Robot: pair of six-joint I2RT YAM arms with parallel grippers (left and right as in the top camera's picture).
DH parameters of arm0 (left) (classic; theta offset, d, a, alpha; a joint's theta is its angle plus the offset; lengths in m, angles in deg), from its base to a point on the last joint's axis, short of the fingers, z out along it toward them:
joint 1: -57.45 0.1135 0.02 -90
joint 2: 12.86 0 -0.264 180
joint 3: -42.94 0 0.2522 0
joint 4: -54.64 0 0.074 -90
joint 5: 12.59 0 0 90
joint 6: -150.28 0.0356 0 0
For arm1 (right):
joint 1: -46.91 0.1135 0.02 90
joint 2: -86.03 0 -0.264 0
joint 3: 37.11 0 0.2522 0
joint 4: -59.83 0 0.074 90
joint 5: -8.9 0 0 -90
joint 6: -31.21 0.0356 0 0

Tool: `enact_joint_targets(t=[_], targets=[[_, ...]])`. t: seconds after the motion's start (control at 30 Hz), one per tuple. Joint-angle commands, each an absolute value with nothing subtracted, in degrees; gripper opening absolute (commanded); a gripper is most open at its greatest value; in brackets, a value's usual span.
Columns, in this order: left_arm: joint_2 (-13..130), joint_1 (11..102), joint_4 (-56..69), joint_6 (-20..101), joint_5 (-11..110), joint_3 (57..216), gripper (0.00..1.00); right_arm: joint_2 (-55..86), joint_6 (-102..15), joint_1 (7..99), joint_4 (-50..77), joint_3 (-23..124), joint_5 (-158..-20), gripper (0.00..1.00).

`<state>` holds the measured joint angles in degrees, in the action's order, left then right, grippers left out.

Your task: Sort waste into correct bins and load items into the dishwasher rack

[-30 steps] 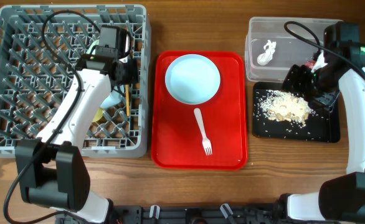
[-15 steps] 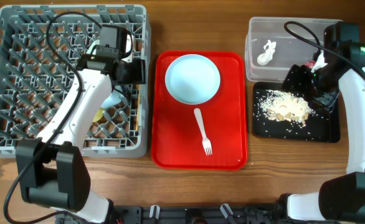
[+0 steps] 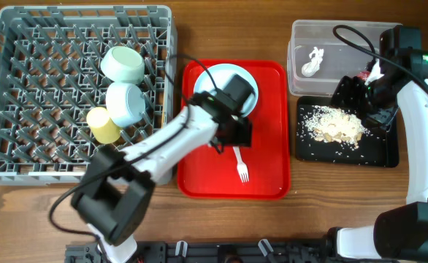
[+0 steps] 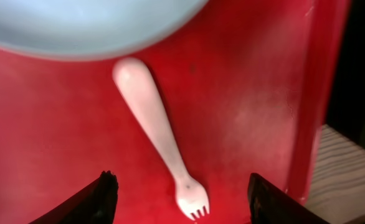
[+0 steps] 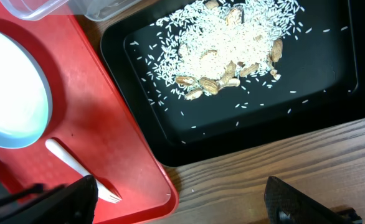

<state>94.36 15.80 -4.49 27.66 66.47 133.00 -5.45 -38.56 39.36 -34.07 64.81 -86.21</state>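
The grey rack (image 3: 82, 174) stood at the far left, with two pale blue bowls (image 3: 123, 64) (image 3: 126, 104) and a yellow cup (image 3: 103, 125) lying among its pegs. Just to its right lay the red tray (image 3: 269, 179), holding the blue plate (image 3: 252, 77) at the back and the white fork (image 4: 154, 124) in front of it, tines toward the near edge. The left gripper (image 4: 181, 183) hung low over the fork, jaws spread wide, one finger on each side of the tines and nothing held. Further right, the clear tub (image 3: 302, 33) held a white scrap (image 3: 312, 62). In front of it the black tray (image 3: 386, 157) carried a heap of rice (image 5: 226, 43) and scattered grains. The right gripper (image 5: 185, 196) hovered above the black tray, its fingers parted and empty.
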Motion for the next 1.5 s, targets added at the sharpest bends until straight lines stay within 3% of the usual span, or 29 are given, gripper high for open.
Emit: enact_joint_targets(t=[0.0,0.37,0.67,0.8,0.97,1.13,1.47], targets=[[98.79,10.77,-5.53,16.62,67.48,133.63,0.66,-4.12,-39.28,39.6,-34.2,65.14,-86.69,0.86],[103.1,5.9,-8.18,10.28,72.35,133.63,0.58,-4.12,-39.3,39.6,-34.18,65.14,-86.69,0.86],[104.15,5.79,-9.77,7.29,72.42,133.63,0.23,-4.12,-39.55,39.6,-34.16,65.14,-86.69,0.86],[104.15,5.86,-9.8,7.24,72.37,133.65,0.19,-4.12,-40.75,39.6,-34.18,65.14,-86.69,0.86],[103.36,7.21,-10.02,7.05,72.11,133.65,0.21,-4.12,-40.75,39.6,-34.16,65.14,-86.69,0.86],[102.47,7.87,-10.1,7.09,72.2,133.65,0.04,-4.12,-40.77,39.6,-34.11,65.14,-86.69,0.86],[94.55,8.63,-14.71,8.44,74.19,133.65,0.04,-4.12,-40.81,39.6,-34.16,65.14,-86.67,0.86]])
